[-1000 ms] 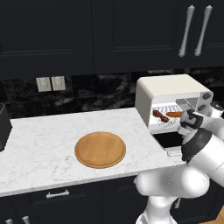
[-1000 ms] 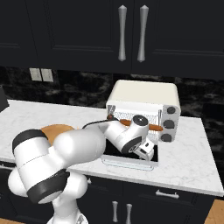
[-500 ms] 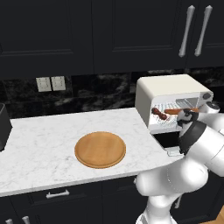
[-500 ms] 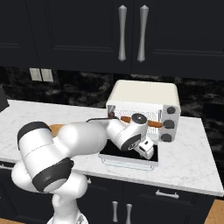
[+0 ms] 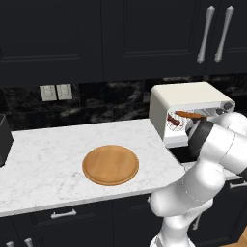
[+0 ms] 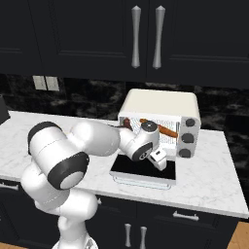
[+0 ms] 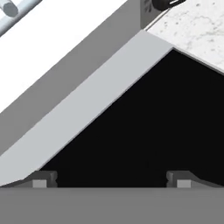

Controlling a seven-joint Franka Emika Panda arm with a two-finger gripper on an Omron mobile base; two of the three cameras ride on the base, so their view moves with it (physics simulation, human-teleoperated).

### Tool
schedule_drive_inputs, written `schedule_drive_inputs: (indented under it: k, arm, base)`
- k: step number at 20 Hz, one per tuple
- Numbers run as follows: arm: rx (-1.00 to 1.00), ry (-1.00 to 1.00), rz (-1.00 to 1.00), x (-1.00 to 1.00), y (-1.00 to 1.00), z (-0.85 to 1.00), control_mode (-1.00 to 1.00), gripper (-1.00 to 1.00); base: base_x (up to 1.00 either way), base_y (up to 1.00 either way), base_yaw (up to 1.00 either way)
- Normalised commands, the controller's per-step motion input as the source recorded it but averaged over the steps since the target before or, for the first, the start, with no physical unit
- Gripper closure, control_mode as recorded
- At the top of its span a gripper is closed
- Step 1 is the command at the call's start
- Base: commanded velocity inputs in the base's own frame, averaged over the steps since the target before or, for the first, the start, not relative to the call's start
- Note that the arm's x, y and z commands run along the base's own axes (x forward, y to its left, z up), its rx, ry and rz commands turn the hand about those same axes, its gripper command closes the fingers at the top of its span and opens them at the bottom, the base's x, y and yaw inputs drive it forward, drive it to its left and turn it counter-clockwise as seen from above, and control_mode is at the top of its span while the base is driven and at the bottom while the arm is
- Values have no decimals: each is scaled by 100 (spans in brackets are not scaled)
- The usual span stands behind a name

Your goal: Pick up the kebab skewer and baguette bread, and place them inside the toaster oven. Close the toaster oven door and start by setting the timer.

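Observation:
The toaster oven stands on the counter with its door folded down flat. On the wire rack inside lie the baguette bread and, to its left, the kebab skewer. Both also show in the left base view, the baguette bread above the kebab skewer. My gripper hangs open and empty just above the lowered door, in front of the oven's mouth. In the hand view my gripper looks down on the door's dark glass and its pale frame.
A round wooden board lies bare on the marble counter left of the oven. A black toaster sits at the far left edge. Dark knobs run down the oven's right side. Black cabinets hang above.
The hand has moved slightly toward the oven's mouth and its jaws have spread a touch wider. The baguette and skewer stay on the rack.

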Motion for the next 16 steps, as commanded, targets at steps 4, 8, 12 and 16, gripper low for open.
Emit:
schedule_drive_inputs:
  k: [4,8,12,16]
  arm:
    - [0,-1,-15,25,0,0,-100,-100]
    - [0,-1,-14,26,0,0,-100,-100]
    - [0,-3,-11,7,0,0,-100,-100]
    - [0,-5,-10,10,0,0,-100,-100]
  base:
    - [0,0,0]
    - [0,0,0]
    - [0,0,0]
    - [0,0,0]
